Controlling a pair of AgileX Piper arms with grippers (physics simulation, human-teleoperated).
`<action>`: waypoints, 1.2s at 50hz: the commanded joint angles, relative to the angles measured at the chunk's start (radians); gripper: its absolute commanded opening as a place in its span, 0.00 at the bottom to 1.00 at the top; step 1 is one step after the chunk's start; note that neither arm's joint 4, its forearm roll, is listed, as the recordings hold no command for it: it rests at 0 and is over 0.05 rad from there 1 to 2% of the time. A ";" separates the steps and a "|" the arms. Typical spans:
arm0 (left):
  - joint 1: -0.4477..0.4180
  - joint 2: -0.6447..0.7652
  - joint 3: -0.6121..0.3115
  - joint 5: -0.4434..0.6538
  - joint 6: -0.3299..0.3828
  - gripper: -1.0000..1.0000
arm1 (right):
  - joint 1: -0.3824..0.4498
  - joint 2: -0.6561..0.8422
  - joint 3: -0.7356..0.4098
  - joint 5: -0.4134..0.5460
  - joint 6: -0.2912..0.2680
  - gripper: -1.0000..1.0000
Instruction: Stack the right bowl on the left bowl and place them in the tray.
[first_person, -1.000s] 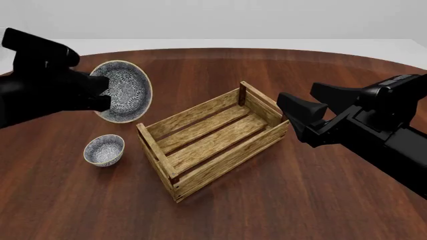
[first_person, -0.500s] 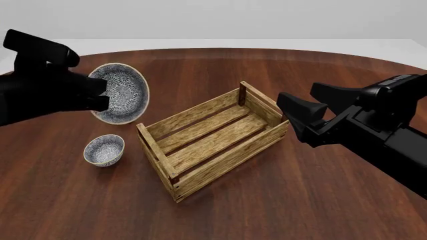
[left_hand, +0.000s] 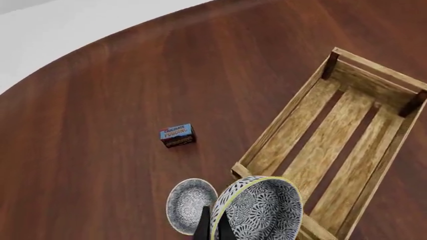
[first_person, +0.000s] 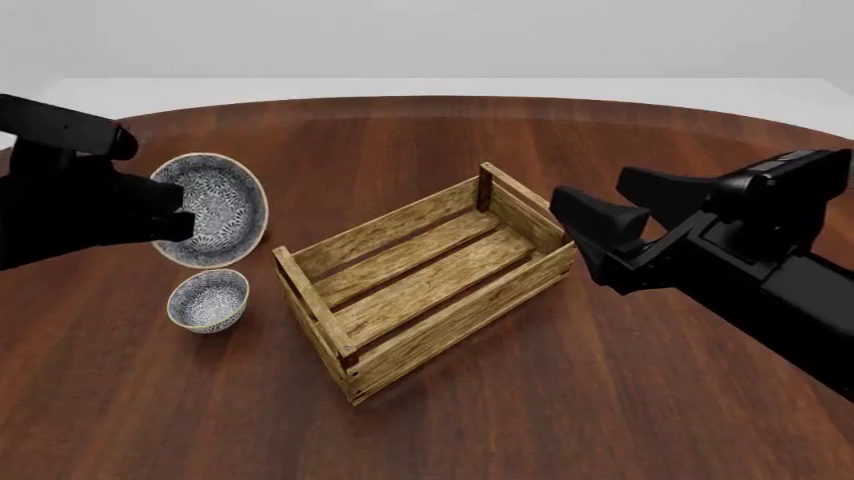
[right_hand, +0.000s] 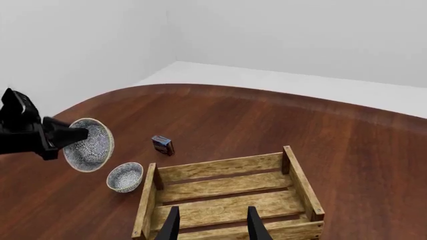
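Observation:
My left gripper (first_person: 176, 218) is shut on the rim of the larger patterned bowl (first_person: 214, 208), which hangs tilted in the air just above and behind the smaller patterned bowl (first_person: 210, 299). The small bowl stands upright on the table, left of the tray (first_person: 427, 275). The left wrist view shows the held bowl (left_hand: 261, 211) beside the small bowl (left_hand: 189, 205) and the tray (left_hand: 331, 150), whose near corner it overlaps. My right gripper (first_person: 591, 190) hovers open and empty over the tray's right end. Its fingers (right_hand: 172, 225) frame the tray (right_hand: 227, 192) from above.
A small dark red-and-blue box (left_hand: 177, 135) lies on the round brown table (first_person: 561, 400) beyond the bowls; the box (right_hand: 162, 145) also shows in the right wrist view. The table's curved far edge meets a white floor.
My left gripper has carried the large bowl left and downward, closer over the small bowl. The right arm, small bowl and tray have not moved.

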 joint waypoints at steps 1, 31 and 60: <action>0.052 -0.021 0.090 -0.068 0.007 0.00 | 0.001 0.009 0.001 -0.005 -0.001 1.00; 0.190 0.106 0.169 -0.183 0.037 0.00 | 0.000 0.035 0.003 -0.023 0.000 1.00; 0.211 0.348 0.150 -0.314 0.026 0.00 | 0.000 0.034 0.002 -0.021 0.003 1.00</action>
